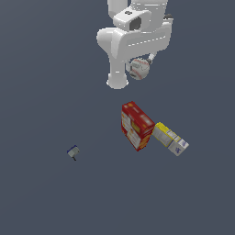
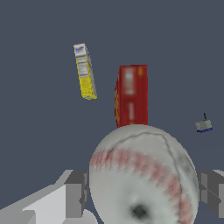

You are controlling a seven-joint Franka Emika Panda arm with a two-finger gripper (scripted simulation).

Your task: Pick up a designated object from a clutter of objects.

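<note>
Exterior view shows my white Panda arm (image 1: 133, 41) reaching in from twelve o'clock, with the baseball (image 1: 139, 68) tucked under the wrist, well above the grey floor (image 1: 41, 92) and clear of everything lying on it. My gripper (image 1: 140, 68) is mostly hidden behind the arm body there; only one thin finger (image 1: 150, 58) peeks out at the ball's two o'clock.

Wrist view tells it better. The baseball (image 2: 142, 175) fills the near field, white with a band of red stitching curving across it, and my two grey pads (image 2: 75, 194) sit against it at nine o'clock and three o'clock. So my gripper (image 2: 142, 192) is pinching the ball between its fingers, held off the floor.

Below, in the exterior view, the tall red box (image 1: 136, 125) stands a little past centre toward four o'clock. The yellow-and-white box (image 1: 170, 138) lies on its long side just beside the red one at its three-to-four o'clock; I cannot tell whether they touch. The tiny blue-and-grey item (image 1: 73, 152) sits alone well apart, out at eight o'clock.

From the wrist, the red box (image 2: 131, 96) appears just beyond the ball's twelve o'clock, the yellow-and-white box (image 2: 84, 71) toward eleven, and the blue-and-grey item (image 2: 204, 125) near two.
</note>
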